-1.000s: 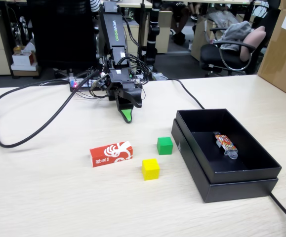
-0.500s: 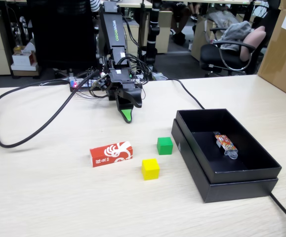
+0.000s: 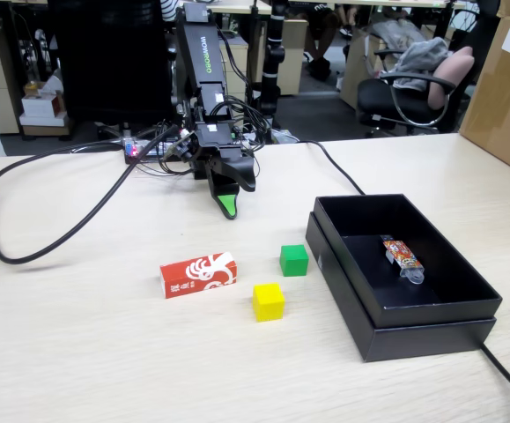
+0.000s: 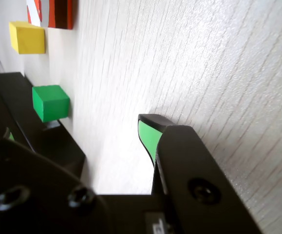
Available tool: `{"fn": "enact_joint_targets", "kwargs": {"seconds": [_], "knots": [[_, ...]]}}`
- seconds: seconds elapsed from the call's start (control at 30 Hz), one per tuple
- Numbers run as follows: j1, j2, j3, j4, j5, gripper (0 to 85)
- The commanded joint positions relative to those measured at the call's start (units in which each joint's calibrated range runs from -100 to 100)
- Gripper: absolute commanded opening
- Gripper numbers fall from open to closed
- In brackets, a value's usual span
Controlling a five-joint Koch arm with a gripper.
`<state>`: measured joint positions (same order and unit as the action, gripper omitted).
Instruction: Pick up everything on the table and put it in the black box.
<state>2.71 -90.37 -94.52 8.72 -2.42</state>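
Fixed view: my end effector (image 3: pixel 227 208) hangs tip-down at the far side of the counter (image 3: pixel 78 352), empty, well apart from every item. Its jaws lie one behind the other in this view, and the wrist view shows only one green-lined tip (image 4: pixel 149 136) clearly, so I cannot tell whether they stand apart or together. Three items lie loose on the counter, left of the box (image 3: pixel 373 326): the green cube (image 3: pixel 294 260) just beside the box's near-left wall, the yellow cube (image 3: pixel 268 301) nearer the camera, and the red carton (image 3: pixel 199 274) lying flat to their left. The wrist view shows the same three, the green cube (image 4: pixel 50 102) nearest, then the yellow cube (image 4: pixel 28 37), and a corner of the red carton (image 4: pixel 53 12) at the top edge. Inside the box lies only an orange candy wrapper (image 3: pixel 402 256). Progress, as I judge it: none of the three items is in the box, and none is grasped; all three picks and placements are left. The green cube, closest to me, looks the likeliest first target.
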Motion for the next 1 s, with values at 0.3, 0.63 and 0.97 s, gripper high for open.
{"fn": "enact_joint_targets", "kwargs": {"seconds": [0.3, 0.63, 0.97], "knots": [[-0.6, -0.8, -0.9, -1.2, 1.0, 51.9], [0.0, -2.3, -0.4, -1.3, 0.5, 50.9], [0.1, -2.5, 29.8, -40.6, 5.9, 48.0]]}}
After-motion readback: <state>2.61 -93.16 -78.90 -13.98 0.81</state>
